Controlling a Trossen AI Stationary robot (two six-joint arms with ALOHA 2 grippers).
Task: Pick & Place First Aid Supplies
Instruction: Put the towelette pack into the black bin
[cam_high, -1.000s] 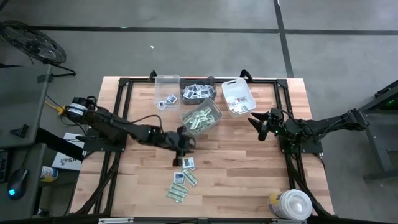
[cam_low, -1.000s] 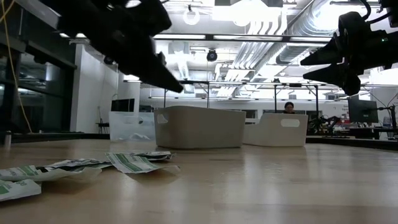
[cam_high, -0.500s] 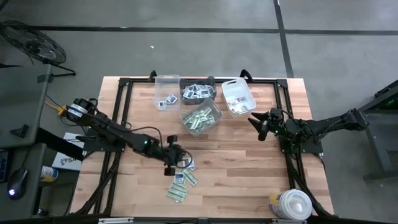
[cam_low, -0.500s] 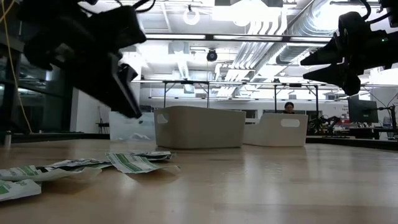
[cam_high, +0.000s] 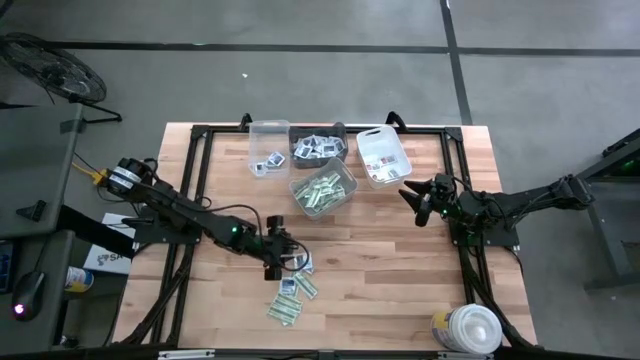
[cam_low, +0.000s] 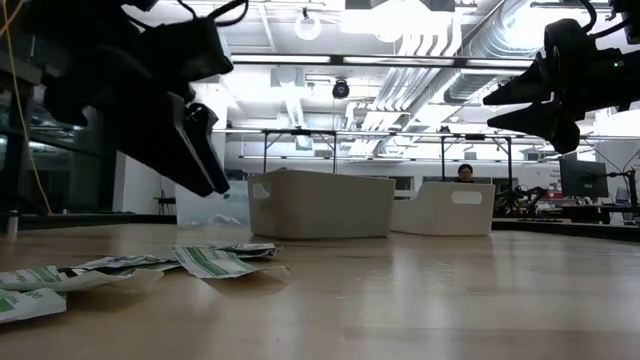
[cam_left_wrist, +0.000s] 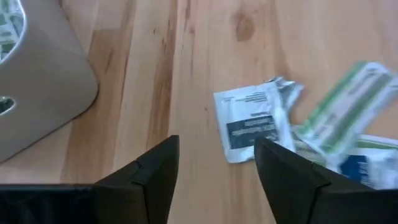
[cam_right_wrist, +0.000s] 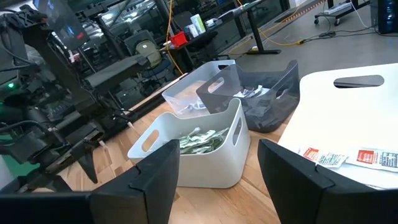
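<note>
Green-and-white striped strips (cam_left_wrist: 348, 106) and a white packet (cam_left_wrist: 249, 124) with a dark printed band lie on the pale, honey-toned wooden table (cam_left_wrist: 186, 74) beside a grey bin (cam_left_wrist: 37, 93).

Grey concrete floor (cam_high: 330, 80) crossed by dark seam lines surrounds the light wooden plank surface (cam_high: 380, 270). White overhead ductwork (cam_low: 470, 30) and bright ceiling lights (cam_low: 400, 15) span the workshop.

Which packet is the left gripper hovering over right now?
On the wooden table, look in front of the row of bins to the loose pile of packets. The open left gripper hangs at its edge nearest the bins, over a squarish white packet with a dark printed band, unlike the narrow green-and-white strips beside it.
</note>
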